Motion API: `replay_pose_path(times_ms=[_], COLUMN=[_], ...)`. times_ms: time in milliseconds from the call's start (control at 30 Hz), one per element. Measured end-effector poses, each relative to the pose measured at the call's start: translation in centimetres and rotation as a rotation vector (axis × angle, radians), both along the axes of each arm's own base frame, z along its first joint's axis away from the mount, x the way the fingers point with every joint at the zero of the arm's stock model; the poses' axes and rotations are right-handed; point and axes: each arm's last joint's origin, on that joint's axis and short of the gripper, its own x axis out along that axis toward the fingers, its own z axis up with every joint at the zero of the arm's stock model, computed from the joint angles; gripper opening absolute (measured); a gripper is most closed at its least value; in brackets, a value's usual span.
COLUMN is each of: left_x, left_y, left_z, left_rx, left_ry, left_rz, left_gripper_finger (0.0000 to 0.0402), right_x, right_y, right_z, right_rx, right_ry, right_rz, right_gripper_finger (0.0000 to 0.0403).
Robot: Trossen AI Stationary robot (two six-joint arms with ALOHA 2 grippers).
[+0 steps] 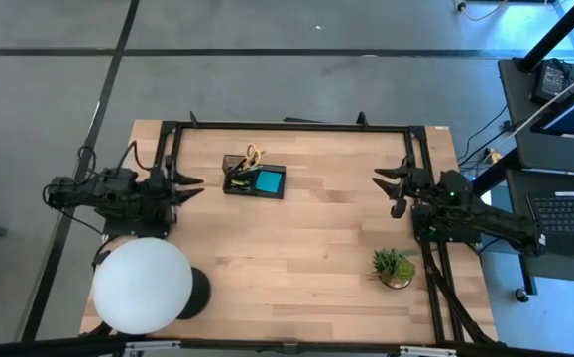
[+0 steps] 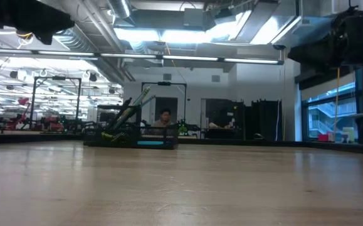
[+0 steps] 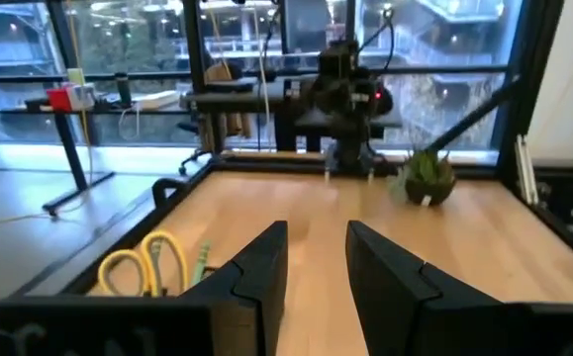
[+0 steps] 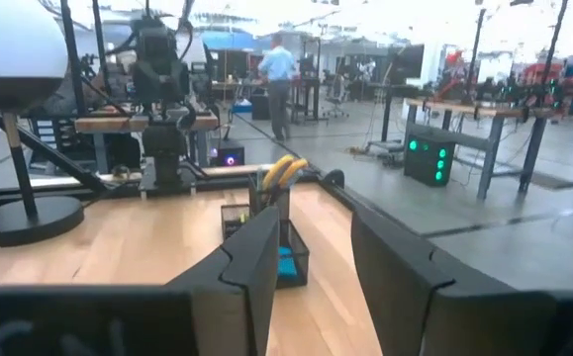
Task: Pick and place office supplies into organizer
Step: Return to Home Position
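Task judged essentially complete: one organizer (image 1: pixel 229 188), toward 12 o'clock on the desk (image 1: pixel 296 248), is seen holding one pair of scissors (image 1: pixel 254 154), one blue note pad (image 1: pixel 269 180) and dark pens that cannot be counted; no supply is seen outside it. The left pincer (image 1: pixel 195 187) at 9 o'clock and the right pincer (image 1: pixel 386 191) at 3 o'clock are parted moderately and empty. One plant (image 1: pixel 394 266) and one lamp (image 1: pixel 143 286) are present.

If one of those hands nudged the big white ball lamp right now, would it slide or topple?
Probably topple if pushed high: the wide globe sits on a thin stem over a smaller dark base, so it looks top-heavy. A low push at the base might slide it over the wooden table. The round globe looks slippery to grip and possibly fragile.
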Motion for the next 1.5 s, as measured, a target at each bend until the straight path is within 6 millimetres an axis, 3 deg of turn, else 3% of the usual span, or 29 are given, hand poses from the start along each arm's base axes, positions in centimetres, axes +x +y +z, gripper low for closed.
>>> replay_pose_path(times_ms=[200,800,1000,1167,1500], left_x=[1.2,3.1,3.1,3.2,3.3], left_y=[-0.1,-0.3,-0.3,-0.3,-0.3], left_z=[-2.3,-6.7,-6.7,-6.8,-6.8], left_rx=[-0.030,-0.044,-0.029,-0.003,-0.008], left_ry=[0.020,-0.009,-0.012,0.007,0.010], left_rz=[0.018,0.018,0.017,0.016,0.015], left_gripper_finger=[0.0100,0.0100,0.0100,0.0100,0.0100], right_x=[0.0,0.1,0.1,0.6,0.6], right_y=[0.0,0.1,0.0,-0.1,-0.1], right_z=[-0.2,-0.6,-0.7,-2.4,-2.5], right_rx=[0.019,0.057,0.055,0.053,0.067], right_ry=[0.018,0.047,0.045,0.066,0.075], right_rz=[0.002,0.030,0.030,0.029,0.031], right_gripper_finger=[0.0132,0.0132,0.0132,0.0132,0.0132])
